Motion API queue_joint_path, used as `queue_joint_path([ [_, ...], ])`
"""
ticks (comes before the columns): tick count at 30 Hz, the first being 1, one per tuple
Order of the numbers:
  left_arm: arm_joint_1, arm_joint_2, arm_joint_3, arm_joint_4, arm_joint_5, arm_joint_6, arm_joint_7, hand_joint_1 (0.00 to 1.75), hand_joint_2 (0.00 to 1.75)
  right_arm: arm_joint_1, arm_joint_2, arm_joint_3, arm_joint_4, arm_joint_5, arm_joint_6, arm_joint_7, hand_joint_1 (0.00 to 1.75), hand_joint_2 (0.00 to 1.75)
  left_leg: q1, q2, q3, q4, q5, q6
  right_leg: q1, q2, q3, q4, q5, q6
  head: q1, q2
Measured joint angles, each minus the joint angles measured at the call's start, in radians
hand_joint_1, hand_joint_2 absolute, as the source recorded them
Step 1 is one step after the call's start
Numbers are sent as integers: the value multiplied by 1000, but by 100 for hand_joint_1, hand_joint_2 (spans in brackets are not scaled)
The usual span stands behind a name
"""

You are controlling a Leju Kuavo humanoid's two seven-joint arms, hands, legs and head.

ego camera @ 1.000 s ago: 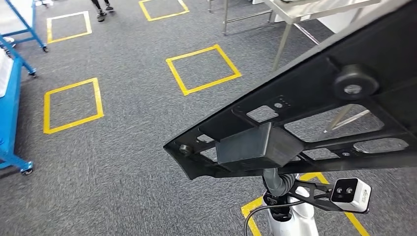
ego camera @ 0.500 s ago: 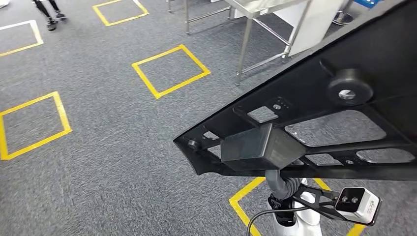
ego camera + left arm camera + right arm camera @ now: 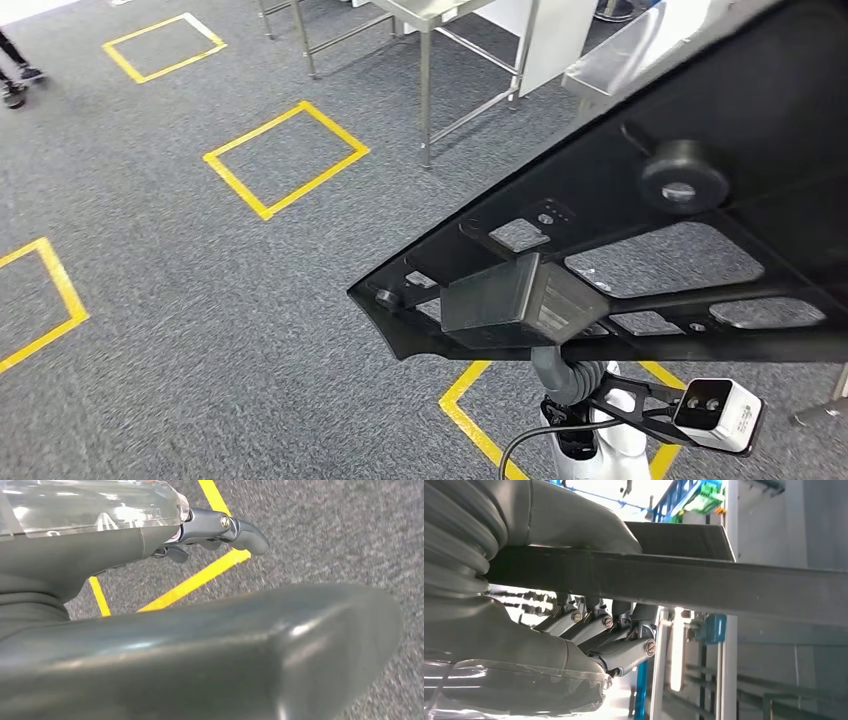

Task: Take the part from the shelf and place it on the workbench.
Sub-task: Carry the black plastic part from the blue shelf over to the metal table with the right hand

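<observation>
I have the part (image 3: 640, 230), a big black openwork panel, up in front of the head camera, carried over grey carpet with yellow floor squares (image 3: 285, 160). My right hand (image 3: 589, 630) grasps it: the thumb lies on one face of the panel's edge and the fingers (image 3: 624, 652) curl against the other. The left hand (image 3: 215, 527) hangs over the floor with fingers open, nearly straight, and nothing in them that I can see.

I judge this the carry. A steel bench (image 3: 430, 15) stands ahead, its top barely in view. I would keep the panel level, mind its long tip near the bench legs, and set it flat before letting go.

No containers show here.
</observation>
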Motion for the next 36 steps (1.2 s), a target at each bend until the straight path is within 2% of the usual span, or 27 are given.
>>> queue_joint_path([
  [1,2,-1,0,0,1,-2,0,0,0,0,-1,4,3,-2,-6,0,152,175,0,-3,13,-39,33,2,0,14,0,2,-1,1,0,0],
  [2,4,-1,0,0,1,-5,0,0,0,0,-3,10,6,-5,-14,0,152,175,1,-15,42,-109,76,4,0,27,1,4,-1,2,0,0],
  [4,7,-4,0,0,-4,-12,0,0,0,-1,-5,21,11,-9,-33,0,152,175,4,-61,98,-242,131,11,1,51,-2,9,-2,10,0,0],
  [5,9,-6,0,0,-8,-16,2,0,0,0,-7,27,13,-9,-45,0,152,175,4,-77,112,-275,139,15,0,61,-5,10,-1,15,0,0],
  [6,10,-10,-1,0,-16,-18,7,0,0,3,-9,32,15,-9,-57,0,152,175,2,-84,115,-284,137,19,-2,71,-9,10,1,22,0,0],
  [8,11,-22,-6,0,-34,-16,23,0,0,15,-16,39,15,-9,-77,1,152,175,1,-65,116,-288,142,31,-5,81,-14,10,3,35,0,0],
  [10,11,-36,-11,0,-46,-9,37,0,0,29,-25,40,13,-13,-84,1,152,175,3,-42,119,-297,148,46,-3,39,-34,47,-23,44,0,0],
  [12,15,-45,-13,0,-52,-3,45,0,0,37,-33,41,12,-17,-83,0,152,175,2,-14,120,-301,149,55,-1,-18,-90,162,-85,50,0,0],
  [13,18,-47,-14,0,-54,1,49,0,0,42,-36,41,12,-18,-81,1,152,175,0,1,119,-301,147,57,-3,-29,-125,232,-115,53,0,0],
  [14,21,-49,-14,0,-55,4,53,0,0,50,-39,40,12,-18,-79,1,152,175,-1,16,119,-300,146,57,-4,-34,-150,282,-130,55,0,0],
  [15,22,-49,-15,0,-53,7,56,0,0,57,-42,40,12,-18,-78,1,152,175,-2,30,120,-300,144,57,-6,-37,-156,297,-126,57,0,0],
  [16,22,-50,-15,0,-50,9,58,0,0,63,-45,40,12,-18,-77,1,152,175,-2,43,121,-299,142,55,-7,-42,-141,271,-105,57,0,0],
  [17,22,-50,-15,0,-45,8,59,0,0,67,-47,40,12,-18,-77,1,152,175,-3,55,123,-297,139,53,-7,-52,-106,207,-72,55,0,0],
  [19,22,-50,-15,0,-37,3,63,0,0,67,-49,41,12,-17,-79,1,152,175,-6,75,128,-293,132,46,-2,-96,-29,65,-25,46,0,0],
  [20,22,-50,-15,0,-35,1,65,0,0,65,-50,41,12,-17,-81,1,152,175,-8,83,131,-292,128,40,1,-110,-8,26,-17,40,0,0],
  [21,22,-49,-15,0,-34,1,67,0,0,65,-51,42,12,-17,-83,1,152,175,-10,91,133,-292,125,35,4,-117,-1,12,-18,35,0,0],
  [23,22,-49,-15,0,-32,4,66,0,0,65,-53,44,13,-19,-84,1,152,175,-11,108,140,-294,120,23,4,-94,0,10,-16,27,0,0],
  [24,22,-49,-14,0,-29,3,63,0,0,64,-54,45,14,-21,-83,1,152,175,-9,101,142,-289,112,17,2,-83,2,6,-14,22,0,0],
  [25,21,-50,-14,0,-25,1,58,0,0,63,-54,47,15,-23,-81,1,152,175,-7,82,137,-267,95,12,-2,-71,5,2,-11,17,0,0],
  [27,23,-51,-11,0,-17,-4,47,0,0,56,-54,55,21,-24,-78,0,152,175,-2,27,91,-159,33,5,-6,-49,9,-3,-8,8,0,0],
  [28,25,-52,-9,0,-14,-4,44,0,0,53,-54,60,25,-24,-76,1,152,175,-1,10,54,-85,0,3,-6,-37,9,-2,-8,6,0,0],
  [29,27,-52,-8,0,-11,-5,41,0,0,51,-54,64,30,-24,-75,1,152,175,-1,4,22,-24,-19,1,-6,-23,9,-1,-8,6,0,0],
  [30,29,-52,-7,0,-9,-5,39,0,0,51,-54,66,34,-24,-74,1,152,175,-1,1,3,7,-19,0,-5,-8,9,0,-9,6,0,0],
  [31,30,-53,-7,0,-7,-5,38,0,0,51,-54,67,38,-24,-74,1,152,175,-1,0,2,-4,2,1,-5,6,10,1,-9,7,0,0],
  [33,30,-53,-6,0,-5,-5,38,0,0,50,-54,68,43,-24,-73,1,152,175,0,-3,22,-61,50,2,-5,24,12,2,-11,8,0,0],
  [34,30,-53,-6,0,-5,-5,37,0,0,50,-54,69,44,-24,-73,1,152,175,0,-4,30,-82,64,3,-6,28,13,3,-11,9,0,0],
  [36,30,-53,-6,0,-5,-5,37,0,0,50,-54,69,44,-24,-73,1,152,175,0,-5,35,-94,70,3,-6,29,13,3,-11,9,0,0],
])
